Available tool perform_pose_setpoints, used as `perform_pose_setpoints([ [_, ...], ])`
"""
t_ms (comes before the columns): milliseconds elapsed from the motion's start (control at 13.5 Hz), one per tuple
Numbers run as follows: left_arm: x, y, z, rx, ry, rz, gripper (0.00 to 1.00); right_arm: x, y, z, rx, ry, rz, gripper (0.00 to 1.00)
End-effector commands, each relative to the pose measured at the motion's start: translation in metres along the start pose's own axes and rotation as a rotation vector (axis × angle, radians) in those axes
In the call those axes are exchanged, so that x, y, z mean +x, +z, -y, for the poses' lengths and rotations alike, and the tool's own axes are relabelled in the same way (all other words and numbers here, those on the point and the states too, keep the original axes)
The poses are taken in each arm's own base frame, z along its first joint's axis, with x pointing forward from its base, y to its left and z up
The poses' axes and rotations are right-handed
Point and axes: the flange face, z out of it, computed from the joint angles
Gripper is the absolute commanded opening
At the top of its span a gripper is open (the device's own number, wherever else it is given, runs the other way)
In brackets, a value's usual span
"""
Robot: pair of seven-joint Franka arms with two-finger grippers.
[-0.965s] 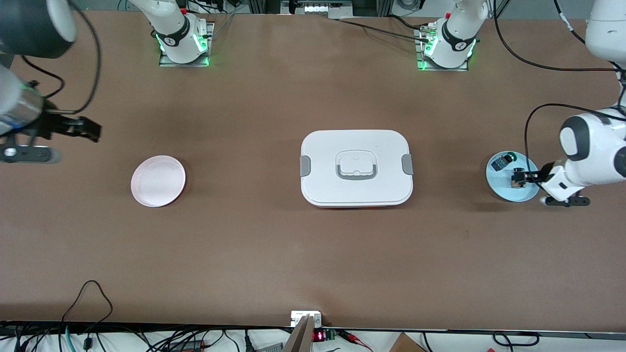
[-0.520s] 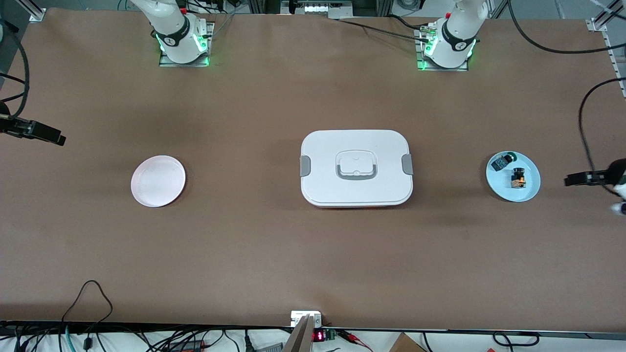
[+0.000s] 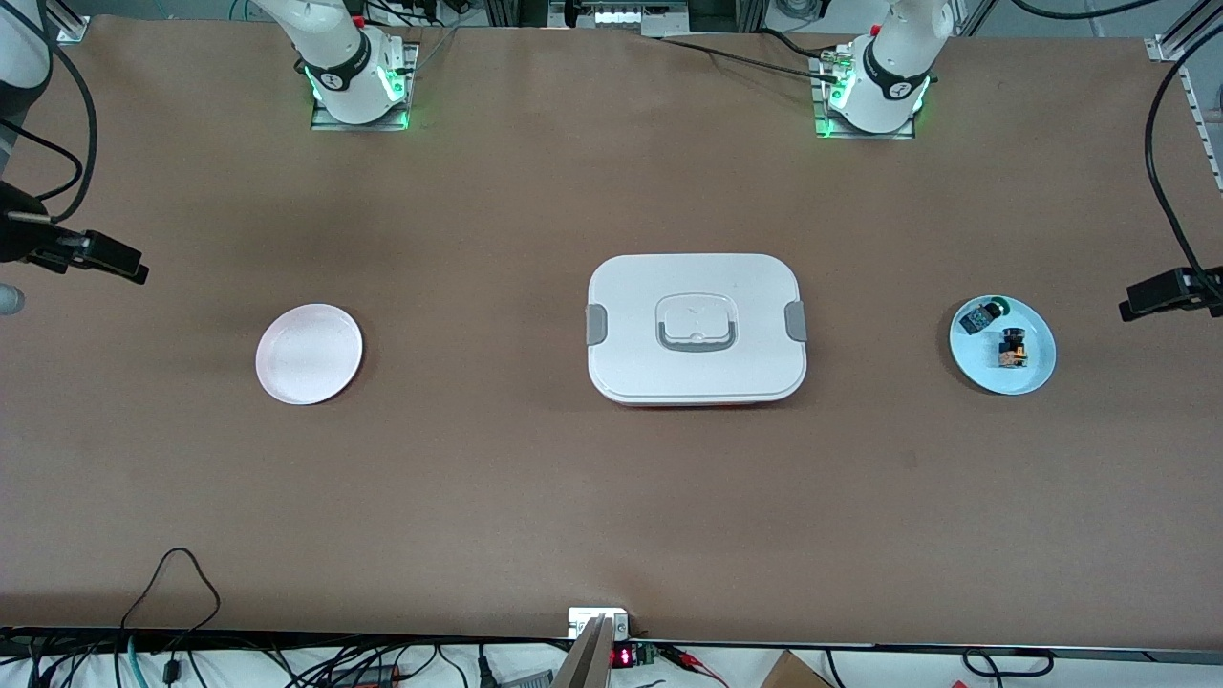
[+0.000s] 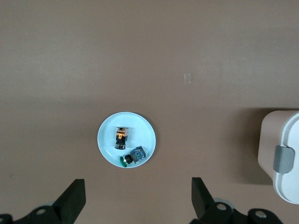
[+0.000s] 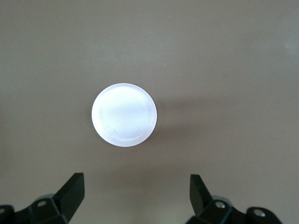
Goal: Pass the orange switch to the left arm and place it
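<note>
White and clipped in grey, the box sat mid-table between the pink plate and light blue plate. High over each plate, the left gripper and right gripper hung spread and empty. The orange switch lay on the blue plate beside the green-capped switch.

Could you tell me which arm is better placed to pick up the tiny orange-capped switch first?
The left. Its open gripper hangs near the light blue plate holding the black-bodied orange-capped switch. The right gripper, also open, looks down on the pink plate, with the large white lidded box in between.
</note>
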Motion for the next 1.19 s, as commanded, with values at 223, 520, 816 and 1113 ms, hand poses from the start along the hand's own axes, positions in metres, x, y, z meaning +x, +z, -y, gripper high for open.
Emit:
perform_pose_setpoints([
  [223, -0.003, 0.005, -0.035, -0.025, 0.064, 0.023, 1.0, -0.012, -0.013, -0.001, 0.012, -0.024, -0.021, 1.0],
  [520, -0.033, 0.004, -0.085, 0.013, 0.071, 0.023, 1.0, -0.009, -0.008, 0.005, 0.014, -0.048, -0.004, 1.0],
  [816, -0.058, 0.022, -0.074, -0.019, 0.021, -0.044, 1.0, -0.007, -0.011, 0.006, 0.019, -0.039, -0.013, 1.0],
  [1113, -0.053, -0.004, -0.07, -0.009, 0.008, -0.079, 1.0, -0.007, -0.011, 0.015, 0.022, -0.057, -0.018, 1.0],
])
